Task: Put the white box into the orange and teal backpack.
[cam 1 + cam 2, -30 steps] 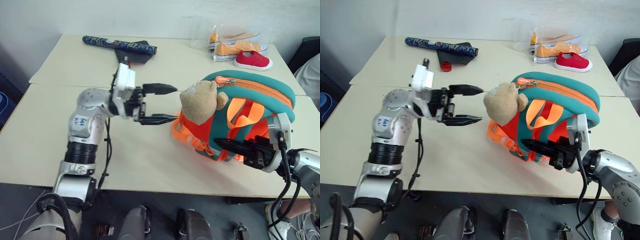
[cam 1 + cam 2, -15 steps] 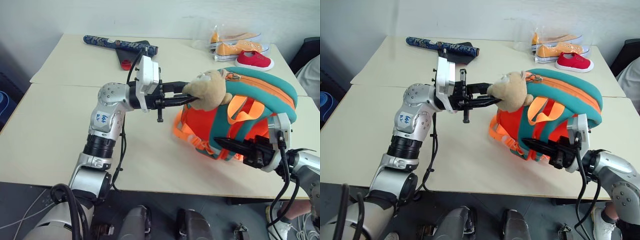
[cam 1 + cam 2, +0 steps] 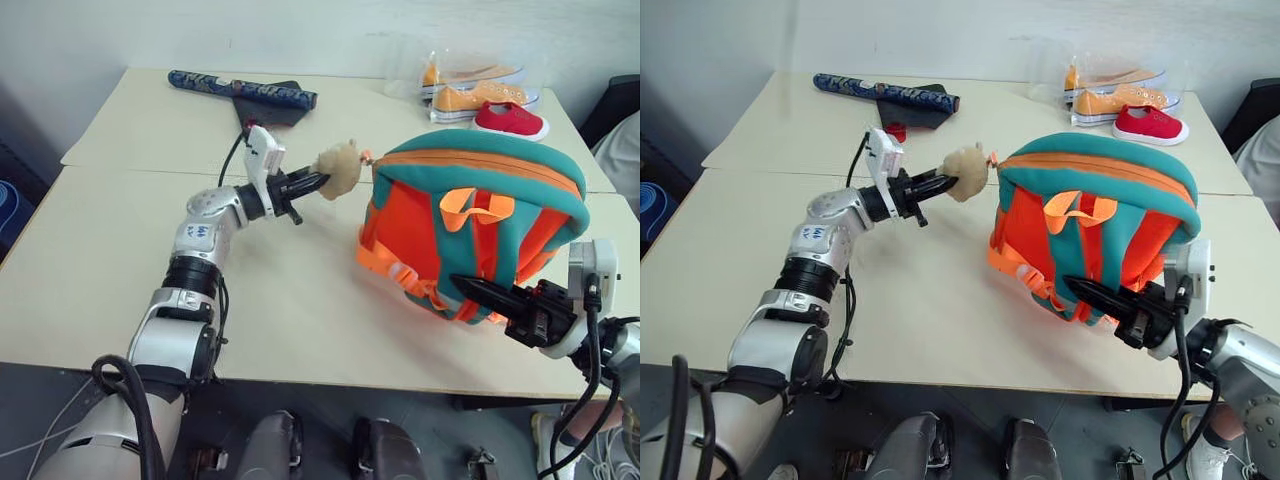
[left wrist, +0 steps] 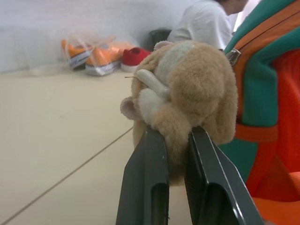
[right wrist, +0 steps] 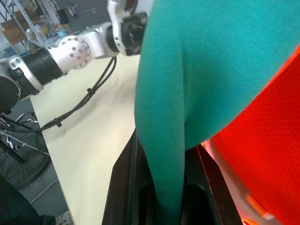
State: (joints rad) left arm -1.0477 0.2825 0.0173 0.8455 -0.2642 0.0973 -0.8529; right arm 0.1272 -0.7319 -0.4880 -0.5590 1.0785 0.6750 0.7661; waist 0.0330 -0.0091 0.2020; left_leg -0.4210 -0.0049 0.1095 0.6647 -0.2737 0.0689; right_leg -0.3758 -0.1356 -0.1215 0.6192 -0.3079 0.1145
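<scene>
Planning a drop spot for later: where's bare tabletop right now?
Free: the near-left table, left of the left arm. Also the strip between the dark roll and the bagged shoes. Crowded: the right side, taken by the orange and teal backpack, with the plush animal pulled out beside it.

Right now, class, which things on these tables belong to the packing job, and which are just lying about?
Belonging to the job:
- orange and teal backpack
- plush animal on it, pinched by the left gripper
- right gripper, shut on a teal strap

Just lying about:
- orange shoes
- red shoe
- patterned roll
</scene>
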